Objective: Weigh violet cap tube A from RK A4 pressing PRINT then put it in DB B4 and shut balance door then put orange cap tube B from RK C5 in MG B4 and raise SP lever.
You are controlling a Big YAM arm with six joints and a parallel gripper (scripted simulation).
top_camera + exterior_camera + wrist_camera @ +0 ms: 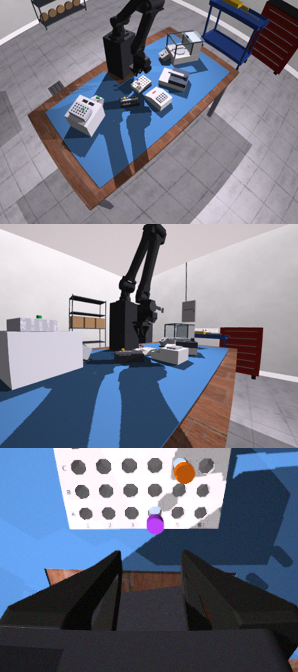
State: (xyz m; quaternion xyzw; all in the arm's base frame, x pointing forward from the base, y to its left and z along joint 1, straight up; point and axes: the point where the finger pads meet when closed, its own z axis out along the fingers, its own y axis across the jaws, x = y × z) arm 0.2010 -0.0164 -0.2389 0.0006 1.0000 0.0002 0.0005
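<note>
My gripper [138, 73] [141, 336] [151, 559] is part open and empty, above and just in front of the tube rack's row A side. Tube A [137, 79] [155, 524], violet cap, stands in A4 of the white rack [146, 83] [117, 502]. Tube B [139, 83] [184, 473], orange cap, stands in C5. The balance [185, 59] has its glass door [194, 36] slid back, with a bare pan [179, 51]. The dry block [159, 103] [169, 355] and the black magnet block [129, 103] [128, 358] stand behind the rack. The spectrophotometer [165, 77] has a lever whose position I cannot tell.
A yellow-capped tube [124, 97] [123, 349] is in the magnet block. The tall mixer [93, 116] [46, 352] holds a green-capped tube [83, 109] [39, 316]. The balance's glass walls and dark frame rise around its pan.
</note>
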